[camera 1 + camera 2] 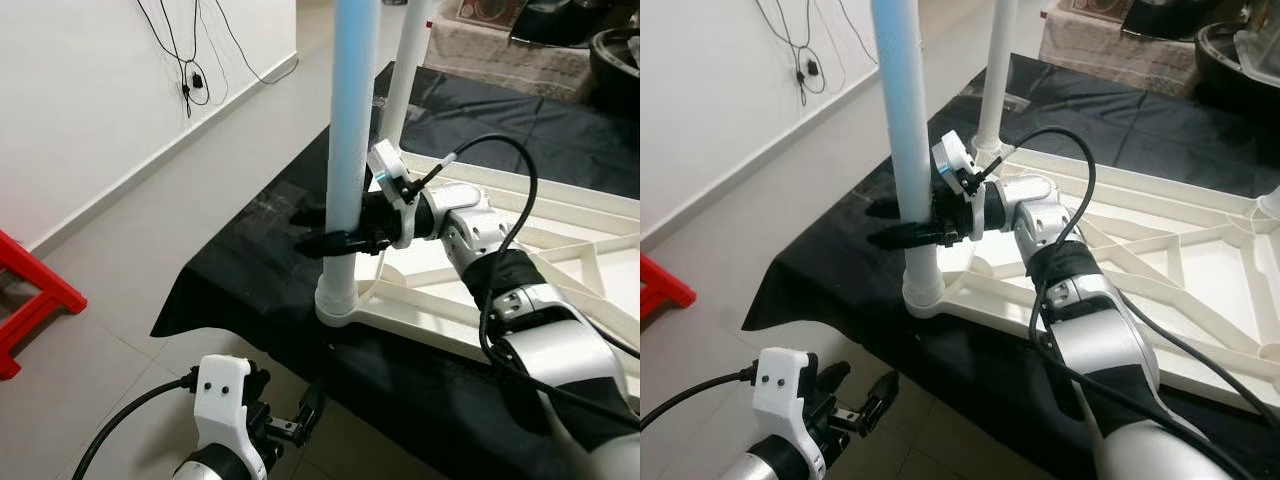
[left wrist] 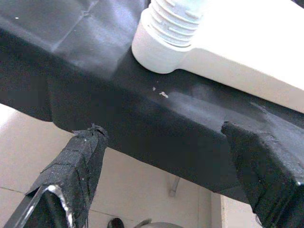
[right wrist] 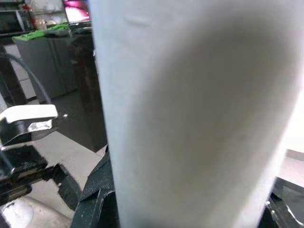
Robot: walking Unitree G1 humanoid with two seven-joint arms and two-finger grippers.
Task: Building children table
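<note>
Two legs already stand in the upturned white tabletop [image 1: 560,215]; the right hand [image 1: 322,232] grips the pale blue leg [image 1: 350,130], the left hand [image 1: 290,425] hangs wide.

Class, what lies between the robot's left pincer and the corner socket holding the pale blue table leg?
In the left wrist view, the black cloth draped over the edge lies between the open left pincer and the socket.

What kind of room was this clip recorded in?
Probably a living area in a home, used as an assembly spot: pale tiled floor, white wall with dangling cables, and an upturned white table top on a black sheet.
</note>
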